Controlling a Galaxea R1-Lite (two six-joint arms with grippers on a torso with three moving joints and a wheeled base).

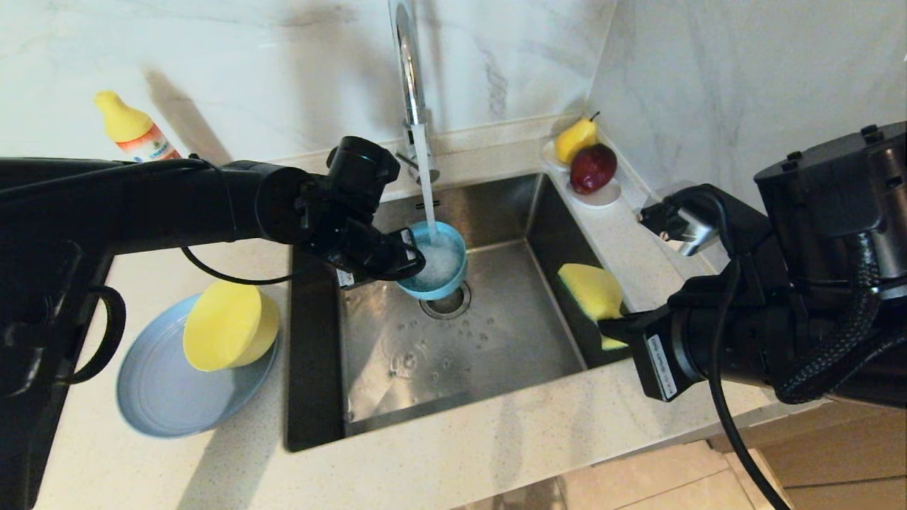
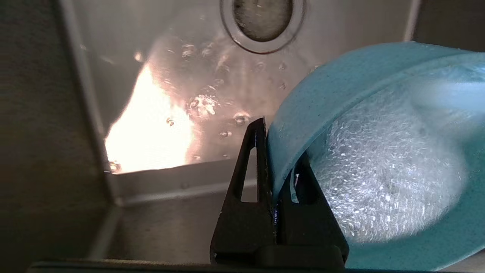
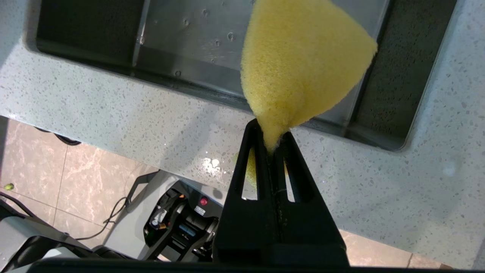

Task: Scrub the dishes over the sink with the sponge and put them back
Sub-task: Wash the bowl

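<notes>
Rinsing now, by the look of it: teal bowl (image 1: 434,263) held tilted under the running tap (image 1: 409,71), foam and water churning inside, directly above the drain (image 1: 446,303) near the centre of the sink (image 1: 496,340). Pinched by its rim at nine o'clock between the pressed-together fingers (image 2: 261,163) of the left gripper (image 1: 411,258), one finger outside the wall, the other inside among the bubbles. Stream landing in the bowl near its twelve o'clock edge.

At four o'clock from the bowl, over the sink's right wall: sponge (image 1: 594,292), yellow face up, dark scouring side beneath, squeezed at one end in the closed right gripper (image 3: 273,143) and hanging clear of the bowl, not touching it.

At eight o'clock, on the counter (image 1: 425,467): yellow-green bowl (image 1: 228,324) resting tipped on the grey-blue plate (image 1: 166,393), both untouched by either arm. Judged early in the job: one dish of three in hand.

Next move likely calls for bringing sponge and bowl together over the basin, or tipping out the suds and carrying the bowl back toward eight o'clock. Thin rim grip on a wet, water-laden bowl: slipping a risk, so slow wrist turns wanted.

Farther out: soap bottle (image 1: 134,131) at ten o'clock, fruit dish (image 1: 592,180) at two o'clock.
</notes>
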